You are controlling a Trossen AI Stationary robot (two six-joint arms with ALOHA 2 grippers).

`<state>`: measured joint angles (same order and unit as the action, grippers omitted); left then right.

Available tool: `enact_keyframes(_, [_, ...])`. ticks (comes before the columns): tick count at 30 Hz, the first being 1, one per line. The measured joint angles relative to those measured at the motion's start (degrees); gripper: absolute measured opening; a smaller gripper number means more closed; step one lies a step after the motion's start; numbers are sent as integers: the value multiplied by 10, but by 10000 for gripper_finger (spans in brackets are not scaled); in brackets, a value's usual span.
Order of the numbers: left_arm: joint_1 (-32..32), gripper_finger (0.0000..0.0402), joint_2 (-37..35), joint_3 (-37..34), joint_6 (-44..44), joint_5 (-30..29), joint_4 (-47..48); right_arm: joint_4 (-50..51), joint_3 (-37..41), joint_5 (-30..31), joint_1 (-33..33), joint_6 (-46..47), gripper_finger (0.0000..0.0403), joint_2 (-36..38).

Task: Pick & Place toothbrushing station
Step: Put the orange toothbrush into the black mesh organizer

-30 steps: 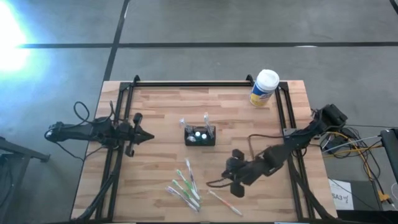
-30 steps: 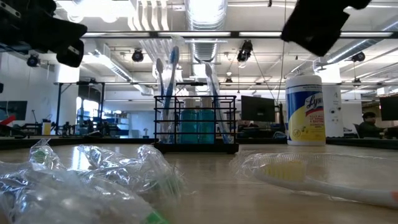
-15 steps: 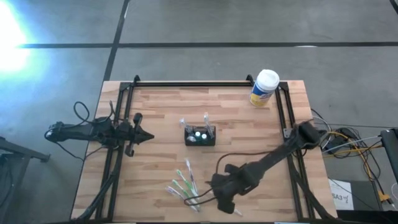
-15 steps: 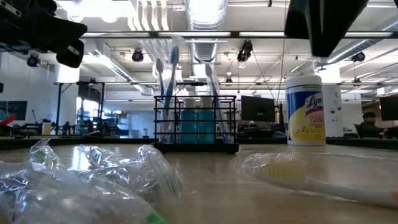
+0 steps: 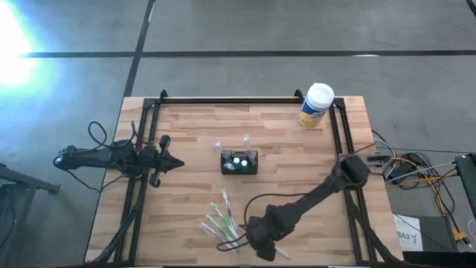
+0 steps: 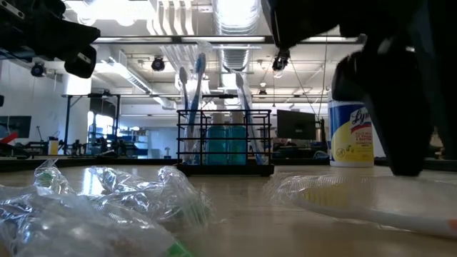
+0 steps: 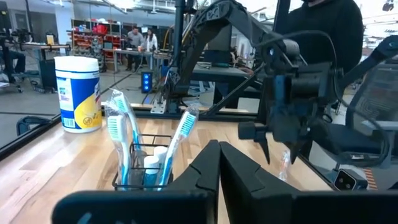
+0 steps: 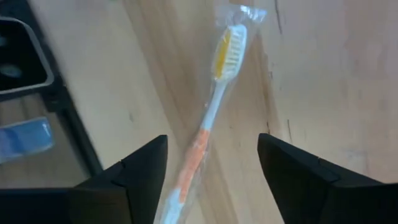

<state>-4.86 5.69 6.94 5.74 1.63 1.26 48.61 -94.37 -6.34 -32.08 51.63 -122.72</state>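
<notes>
**Right gripper spread above a wrapped toothbrush near the table's front edge**

The light wooden slatted table (image 5: 282,141) fills the high view, edged by a black metal frame. The right arm (image 5: 312,199) reaches diagonally from the right side toward the front of the table, and the right gripper (image 5: 262,240) hangs low over the boards there. Its two dark fingers (image 8: 134,171) stand wide apart, with nothing between them; below the gap lies a single orange-and-white toothbrush in a clear plastic wrapper (image 8: 208,118), flat on the wood.

The left arm waits at the table's left side, the left gripper (image 5: 172,161) pointing toward the middle with its fingers (image 7: 205,171) pressed together and empty.

A yellow cylindrical wipes canister with a white lid (image 5: 317,105) stands upright at the far right corner.

The toothbrushing station, a small black rectangular wire-mesh organiser box (image 5: 239,162), sits upright near the table's centre, well apart from both grippers. Blue and white toothbrushes (image 7: 121,134) stand in its compartments.

A cluster of plastic-wrapped toothbrushes with green and white handles (image 5: 221,221) lies loose on the front part of the table, just beside the right gripper.
</notes>
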Motion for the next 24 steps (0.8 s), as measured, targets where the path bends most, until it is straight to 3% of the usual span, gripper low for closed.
enact_keyframes(17, [0, 16, 0, 0, 3, 0, -1, 28, 42, 77, 2, -69, 217, -22])
enact_keyframes(24, [0, 7, 0, 0, 3, 0, -1, 32, 50, 78, 2, -90, 153, -23])
